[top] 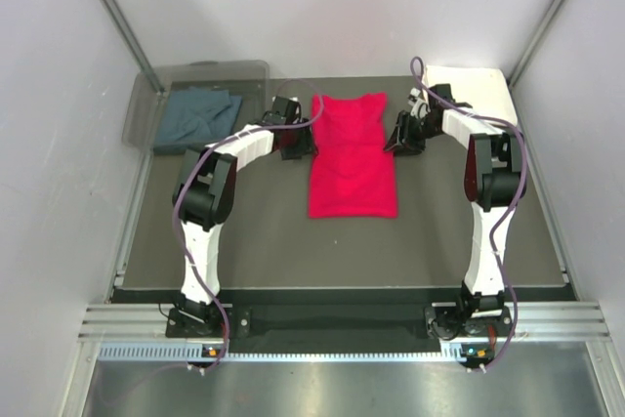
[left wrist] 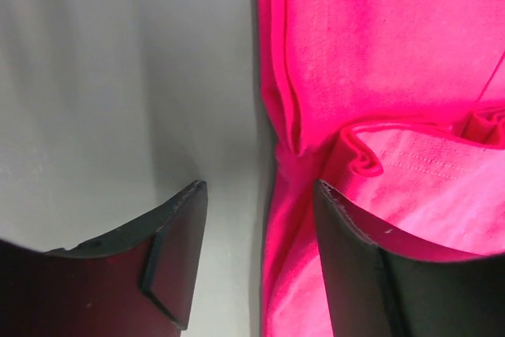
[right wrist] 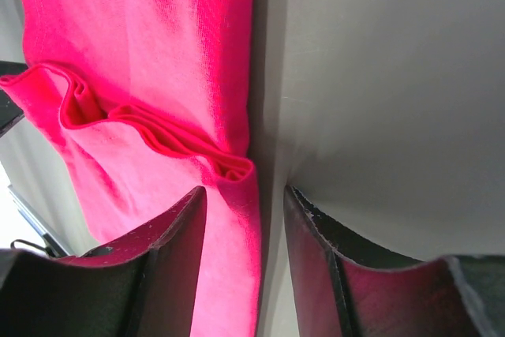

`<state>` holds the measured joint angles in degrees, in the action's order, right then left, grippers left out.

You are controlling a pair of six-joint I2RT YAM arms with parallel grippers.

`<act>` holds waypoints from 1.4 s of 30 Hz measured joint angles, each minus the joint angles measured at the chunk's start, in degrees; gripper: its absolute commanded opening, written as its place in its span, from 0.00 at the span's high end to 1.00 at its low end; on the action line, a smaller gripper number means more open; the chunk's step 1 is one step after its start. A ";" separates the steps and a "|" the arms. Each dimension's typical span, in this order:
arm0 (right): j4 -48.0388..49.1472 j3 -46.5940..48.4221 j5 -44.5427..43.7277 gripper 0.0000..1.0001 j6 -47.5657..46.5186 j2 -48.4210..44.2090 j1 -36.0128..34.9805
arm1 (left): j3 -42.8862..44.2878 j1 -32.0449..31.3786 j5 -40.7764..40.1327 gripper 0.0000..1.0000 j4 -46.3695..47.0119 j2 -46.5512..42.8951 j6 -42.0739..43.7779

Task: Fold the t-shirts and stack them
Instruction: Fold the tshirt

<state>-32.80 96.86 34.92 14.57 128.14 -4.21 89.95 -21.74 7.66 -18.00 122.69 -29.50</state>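
Two grippers flank the red t-shirt [top: 352, 158], which lies folded narrow at the middle of the bench [top: 244, 241]. The fingers of the left gripper [left wrist: 260, 185] and right gripper [right wrist: 245, 189] are open, straddling its side edges. The likely next move is to pinch both edges and fold crosswise.

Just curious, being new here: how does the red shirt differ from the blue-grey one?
The red t-shirt lies smoothed into a long narrow strip in the middle. The blue-grey t-shirt sits folded in the far left corner. The red t-shirt is bright, the blue-grey t-shirt dull. Both are soft cloth.
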 measured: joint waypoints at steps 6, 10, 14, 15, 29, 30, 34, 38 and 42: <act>-0.09 0.00 0.11 0.56 0.02 0.00 0.17 | -7.50 -0.17 -1.97 0.27 1.97 -5.46 -3.61; -0.22 0.00 0.11 0.56 0.04 0.00 0.31 | -9.03 -1.09 -2.86 0.25 4.39 -7.69 -4.15; -0.22 0.00 0.13 0.57 0.11 0.02 0.33 | -8.63 -2.80 -3.06 0.26 6.93 -7.80 -5.07; -0.22 0.00 0.13 0.57 0.13 0.02 0.33 | -8.44 -3.15 -3.06 0.25 7.21 -7.80 -5.14; -0.26 0.07 0.37 0.58 0.17 0.17 0.35 | -0.17 -4.00 -4.76 0.35 6.16 0.26 -4.46; -0.39 0.26 0.52 0.58 0.17 0.31 0.37 | -0.15 -3.93 -5.03 0.33 5.88 0.61 -4.22; -0.70 1.11 1.11 0.69 0.15 1.01 0.37 | -0.15 -3.85 -5.55 0.54 5.31 0.74 -3.87; -0.87 1.55 1.22 0.89 0.39 1.86 0.37 | 0.24 -3.56 -5.90 1.00 4.37 1.46 -3.58; -0.87 1.64 0.50 0.92 1.57 2.38 0.37 | 2.93 -3.34 -6.34 1.00 2.43 3.21 -3.10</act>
<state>-33.67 98.50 35.42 16.14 130.52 -3.84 92.88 -25.08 1.32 -15.57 125.91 -32.60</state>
